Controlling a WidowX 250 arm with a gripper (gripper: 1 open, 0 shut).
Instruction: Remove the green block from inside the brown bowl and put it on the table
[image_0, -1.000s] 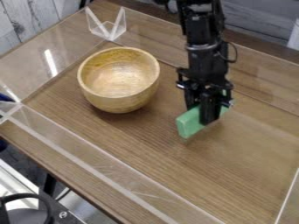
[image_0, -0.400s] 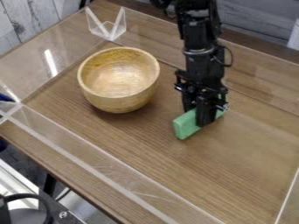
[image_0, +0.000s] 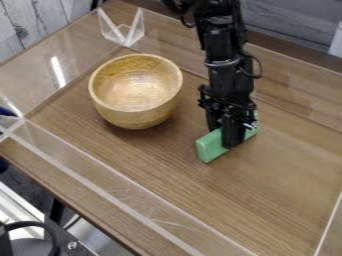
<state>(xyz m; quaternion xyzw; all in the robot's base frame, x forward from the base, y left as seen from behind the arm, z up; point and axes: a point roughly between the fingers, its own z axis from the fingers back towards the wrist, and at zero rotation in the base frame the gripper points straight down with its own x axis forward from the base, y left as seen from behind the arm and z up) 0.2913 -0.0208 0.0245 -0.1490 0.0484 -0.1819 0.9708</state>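
The green block (image_0: 210, 147) stands tilted to the right of the brown bowl (image_0: 135, 90), its lower end at or just above the table (image_0: 120, 170). My gripper (image_0: 231, 137) points steeply down and is shut on the block's upper right end. The black arm reaches in from the top of the view. The bowl holds nothing that I can see; its pale grainy inside shows.
Low clear acrylic walls (image_0: 80, 165) border the tabletop on the left and front. A clear folded acrylic piece (image_0: 122, 28) stands at the back left behind the bowl.
The gripper with the green block has sunk a little and shifted slightly left, bringing the block's lower end nearer the tabletop. The bowl has not moved.
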